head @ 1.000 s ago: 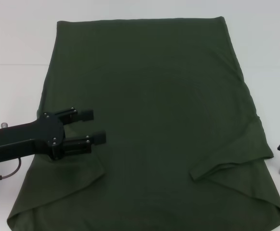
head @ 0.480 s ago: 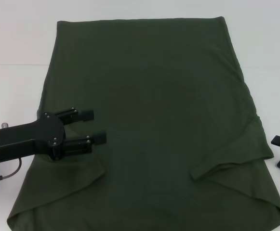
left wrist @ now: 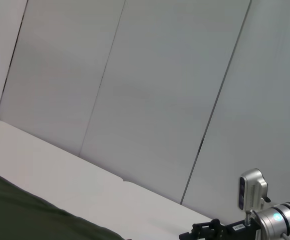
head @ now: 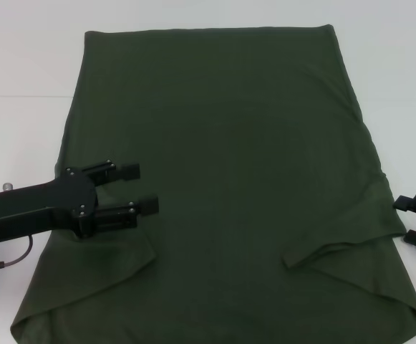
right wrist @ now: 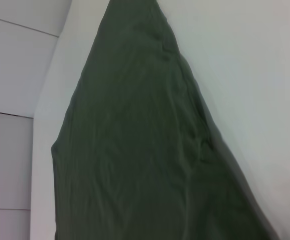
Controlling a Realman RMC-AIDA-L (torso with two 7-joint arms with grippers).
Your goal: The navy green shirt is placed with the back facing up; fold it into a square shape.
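One navy green shirt [head: 222, 193], two tools. The shirt is spread flat over the white desk [head: 21, 64], from the near edge to near the far edge. It is plain dark olive with both sleeves folded in over the body and slanting creases near the near corners. Left tool [head: 142, 188] sits over the shirt's near-left part, its two fingers released, gap between them. Right tool [head: 411, 219] is at the desk's right edge, just beside the shirt's right side, fingers apart, grasping nothing. Both wrist views show the paneled wall [left wrist: 149, 100] beyond the desk. Right wrist view shows the shirt's wrinkled side seam.
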